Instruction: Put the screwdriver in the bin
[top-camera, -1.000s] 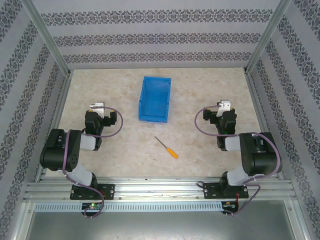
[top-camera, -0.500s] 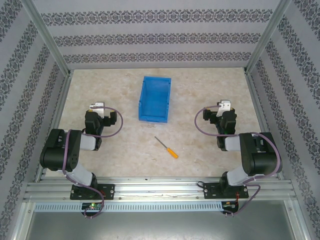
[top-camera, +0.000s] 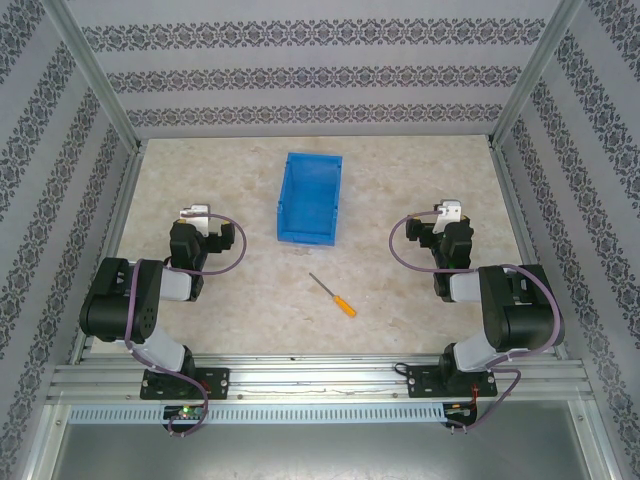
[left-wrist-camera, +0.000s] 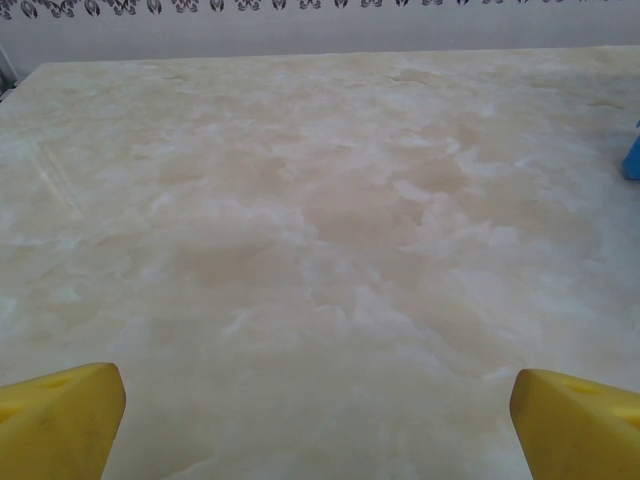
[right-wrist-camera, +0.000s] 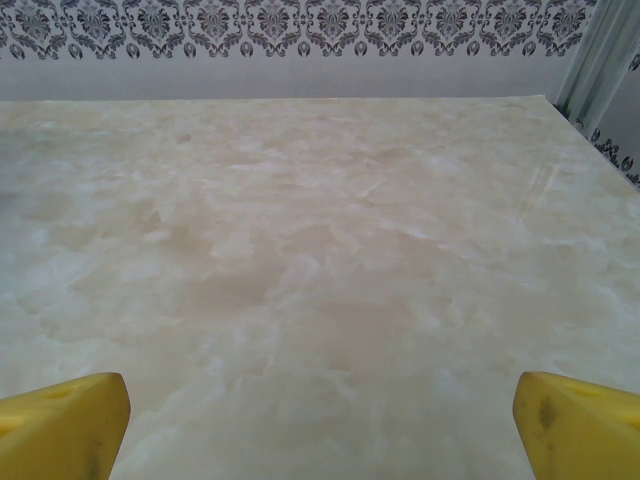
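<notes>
Screwdriver (top-camera: 333, 295) lying flat on table (top-camera: 250, 300), near blue bin (top-camera: 308, 232) but apart from it, between both arms, left gripper (left-wrist-camera: 316, 420) spread wide, empty, right gripper (right-wrist-camera: 320, 425) spread wide, empty

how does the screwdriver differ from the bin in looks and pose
The screwdriver is slim with an orange handle; the bin is a blue open box. The screwdriver is somewhat shorter than the bin. The screwdriver lies diagonally; the bin stands upright. Both rest on the table.
</notes>
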